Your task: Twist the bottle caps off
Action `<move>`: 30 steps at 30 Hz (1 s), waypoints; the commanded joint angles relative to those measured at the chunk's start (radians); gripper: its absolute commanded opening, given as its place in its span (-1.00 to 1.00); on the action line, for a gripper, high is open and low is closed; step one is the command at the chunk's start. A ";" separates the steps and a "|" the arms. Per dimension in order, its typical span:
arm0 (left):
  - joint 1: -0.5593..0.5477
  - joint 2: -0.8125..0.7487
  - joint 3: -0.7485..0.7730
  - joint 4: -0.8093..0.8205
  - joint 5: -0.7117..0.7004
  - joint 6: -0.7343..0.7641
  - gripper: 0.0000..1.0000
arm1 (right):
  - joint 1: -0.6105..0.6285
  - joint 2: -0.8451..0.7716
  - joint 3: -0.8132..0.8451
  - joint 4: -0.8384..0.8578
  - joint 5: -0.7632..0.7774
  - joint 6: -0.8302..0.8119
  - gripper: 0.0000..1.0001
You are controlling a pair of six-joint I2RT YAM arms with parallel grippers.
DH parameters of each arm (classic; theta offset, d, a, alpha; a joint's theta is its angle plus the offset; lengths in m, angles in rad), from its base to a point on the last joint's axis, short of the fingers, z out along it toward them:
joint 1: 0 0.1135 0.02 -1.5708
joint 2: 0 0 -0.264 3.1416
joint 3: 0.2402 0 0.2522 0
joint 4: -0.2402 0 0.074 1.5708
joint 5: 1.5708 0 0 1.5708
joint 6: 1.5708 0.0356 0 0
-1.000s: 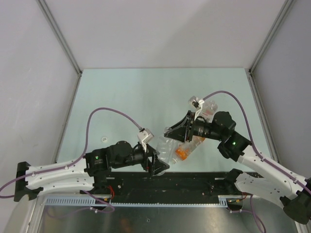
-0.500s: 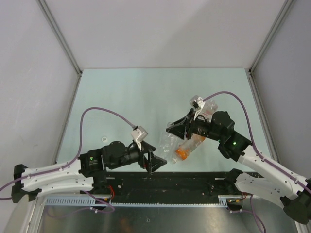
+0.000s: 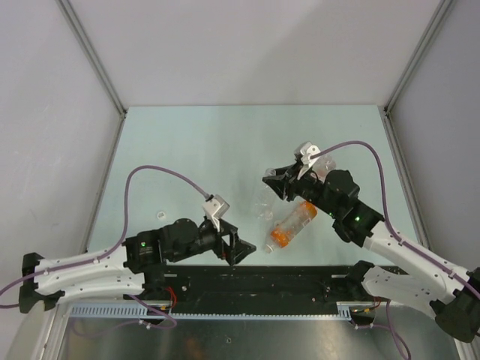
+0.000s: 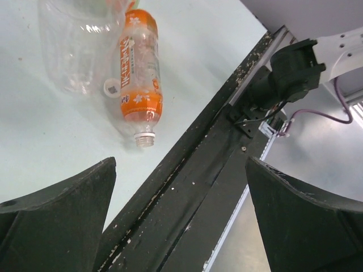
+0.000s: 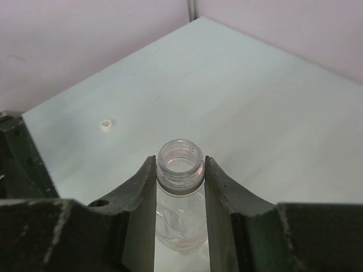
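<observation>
My right gripper is shut on the neck of the clear bottle, whose threaded mouth is bare with no cap on it. From above, the right gripper holds that clear bottle near the table's middle. The orange bottle lies on its side, its uncapped mouth towards the near edge. One loose white cap rests on the table at the left, another white cap beside the clear bottle. My left gripper stands wide open and holds nothing, over the near rail, left of the orange bottle.
A black rail runs along the table's near edge below my left gripper. Grey walls and metal corner posts close in the pale green table. A yellow-green sliver shows at the top edge of the left wrist view.
My left gripper has moved only slightly and stayed fully open. My right gripper has carried the clear bottle a little farther back, baring the orange bottle.
</observation>
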 commanded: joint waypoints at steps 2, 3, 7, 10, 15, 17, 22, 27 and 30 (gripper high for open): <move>-0.008 0.037 0.039 0.000 -0.012 -0.015 0.99 | 0.001 0.063 0.036 0.182 0.049 -0.170 -1.00; -0.009 0.044 0.039 0.000 -0.012 -0.016 0.99 | 0.000 0.077 0.036 0.201 0.053 -0.187 -1.00; -0.013 0.068 0.035 0.000 -0.020 -0.019 0.99 | 0.001 0.133 0.036 0.279 0.094 -0.233 -1.00; -0.014 0.087 0.041 -0.001 -0.021 -0.018 0.99 | -0.001 0.182 0.037 0.347 0.139 -0.246 -1.00; -0.016 0.107 0.048 -0.005 -0.018 -0.011 0.99 | -0.028 0.278 0.042 0.432 0.149 -0.259 -1.00; -0.016 0.107 0.042 -0.006 -0.022 -0.013 0.99 | -0.056 0.325 0.050 0.449 0.144 -0.245 -1.00; -0.016 0.095 0.030 -0.007 -0.011 -0.022 0.99 | -0.133 0.415 0.066 0.504 0.124 -0.193 -1.00; -0.018 0.072 0.022 -0.009 -0.014 -0.023 0.99 | -0.174 0.494 0.107 0.495 0.137 -0.172 -0.99; -0.018 0.066 0.021 -0.011 -0.023 -0.018 0.99 | -0.178 0.539 0.113 0.495 0.168 -0.156 -0.88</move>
